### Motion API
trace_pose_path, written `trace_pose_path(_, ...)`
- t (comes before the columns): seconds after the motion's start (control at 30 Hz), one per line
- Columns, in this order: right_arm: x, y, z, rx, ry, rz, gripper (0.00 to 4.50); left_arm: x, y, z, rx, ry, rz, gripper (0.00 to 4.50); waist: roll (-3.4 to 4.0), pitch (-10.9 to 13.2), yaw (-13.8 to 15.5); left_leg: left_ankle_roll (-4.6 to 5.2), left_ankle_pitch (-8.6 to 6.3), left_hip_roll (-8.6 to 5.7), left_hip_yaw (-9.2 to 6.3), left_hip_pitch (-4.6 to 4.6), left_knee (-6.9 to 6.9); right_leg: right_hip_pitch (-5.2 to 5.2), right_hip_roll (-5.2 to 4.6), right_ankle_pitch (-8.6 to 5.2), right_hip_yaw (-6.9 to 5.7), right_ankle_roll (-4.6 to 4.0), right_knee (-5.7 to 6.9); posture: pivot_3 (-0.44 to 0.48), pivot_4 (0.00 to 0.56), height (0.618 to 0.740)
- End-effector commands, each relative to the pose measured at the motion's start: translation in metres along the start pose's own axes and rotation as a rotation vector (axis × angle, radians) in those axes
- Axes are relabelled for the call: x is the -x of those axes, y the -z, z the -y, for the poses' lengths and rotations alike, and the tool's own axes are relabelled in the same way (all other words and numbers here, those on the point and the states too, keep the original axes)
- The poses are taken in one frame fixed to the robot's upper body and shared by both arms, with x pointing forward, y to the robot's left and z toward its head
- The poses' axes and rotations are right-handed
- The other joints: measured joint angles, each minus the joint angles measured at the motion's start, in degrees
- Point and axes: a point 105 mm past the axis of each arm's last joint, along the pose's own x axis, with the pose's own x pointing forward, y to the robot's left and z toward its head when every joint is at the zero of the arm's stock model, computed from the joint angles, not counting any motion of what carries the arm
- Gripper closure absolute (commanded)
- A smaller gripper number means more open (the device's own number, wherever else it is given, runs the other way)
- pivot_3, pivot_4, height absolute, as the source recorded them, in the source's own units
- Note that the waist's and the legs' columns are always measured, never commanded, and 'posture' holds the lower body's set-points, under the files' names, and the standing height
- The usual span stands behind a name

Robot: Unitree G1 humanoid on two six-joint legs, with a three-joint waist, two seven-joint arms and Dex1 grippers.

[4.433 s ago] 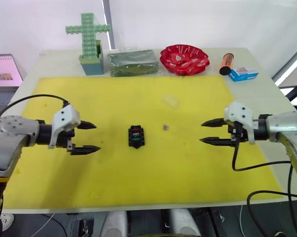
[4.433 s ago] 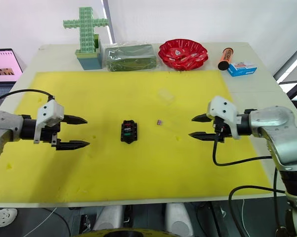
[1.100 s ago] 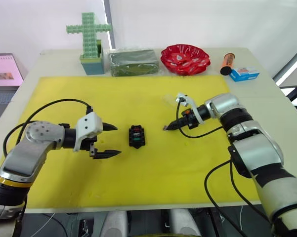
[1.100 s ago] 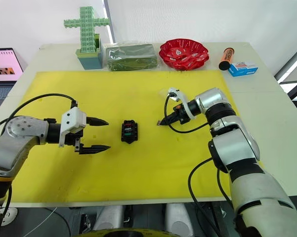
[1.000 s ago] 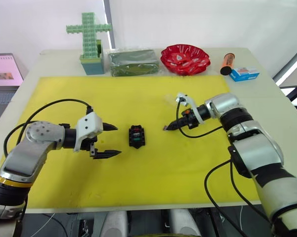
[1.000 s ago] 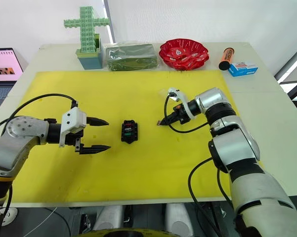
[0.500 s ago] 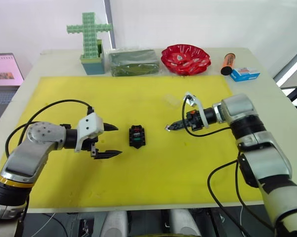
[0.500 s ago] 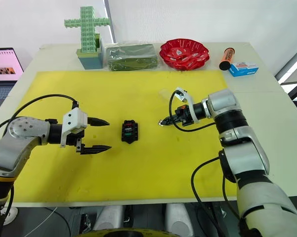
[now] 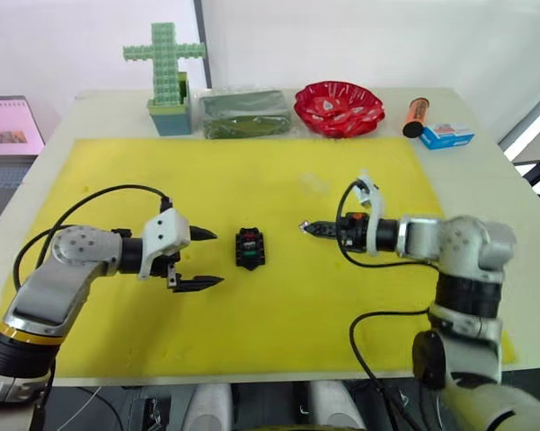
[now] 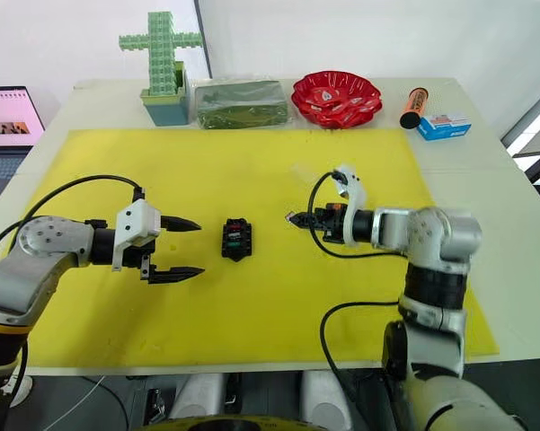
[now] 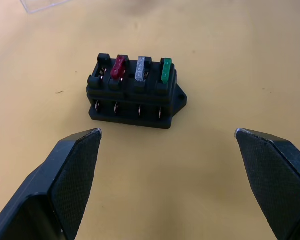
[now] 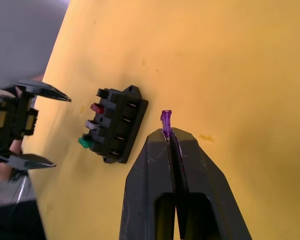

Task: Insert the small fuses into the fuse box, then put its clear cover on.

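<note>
The black fuse box [image 9: 249,248] sits mid-mat with a red, a grey and a green fuse standing in its slots [image 11: 135,92]; one end slot is empty. My right gripper [image 12: 170,132] is shut on a small mauve fuse [image 12: 165,119], held just above the mat a short way right of the box [image 10: 292,216]. My left gripper [image 9: 211,259] hangs open just left of the box, with nothing between its fingers. The clear cover [image 9: 313,184] lies on the yellow mat behind the right gripper.
Along the table's back edge stand a green block cross [image 9: 164,72], a dark green packet [image 9: 247,112], a red bowl [image 9: 338,106], an orange tube [image 9: 414,115] and a blue box [image 9: 445,136]. The yellow mat [image 9: 252,332] covers the work area.
My right arm has swung round so its gripper now points level toward the box, now holding the mauve fuse, lifted slightly. The left gripper has moved closer to the box, which has stayed put.
</note>
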Motion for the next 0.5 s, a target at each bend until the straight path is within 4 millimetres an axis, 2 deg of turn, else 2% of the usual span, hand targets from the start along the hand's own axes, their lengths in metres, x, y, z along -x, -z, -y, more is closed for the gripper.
trace_pose_path(0.03,0.004,-0.003,-0.009,-0.001,0.037,0.091,4.50,0.001,-0.009,-0.004,-0.054,-0.008,0.018,0.00,0.00,0.00,-0.12,0.00,0.00,0.00,0.01,0.00,0.02,0.00,0.00,0.00,0.01,0.00,0.02,0.000,0.150,0.740)
trace_pose_path(0.23,-0.002,0.014,-0.014,-0.064,0.153,0.163,4.50,0.001,-0.010,-0.005,-0.063,0.000,0.018,0.00,0.03,-0.01,-0.21,0.00,0.00,0.03,-0.01,0.02,-0.03,-0.02,0.03,0.00,0.01,0.00,0.02,0.000,0.150,0.740)
trace_pose_path(0.5,-0.006,0.038,-0.016,-0.172,0.197,0.138,4.50,0.003,-0.010,-0.006,-0.069,0.000,0.011,0.00,0.03,-0.02,-0.25,0.00,0.00,0.03,-0.02,0.02,-0.02,0.01,0.00,0.00,0.01,-0.01,0.00,0.000,0.150,0.740)
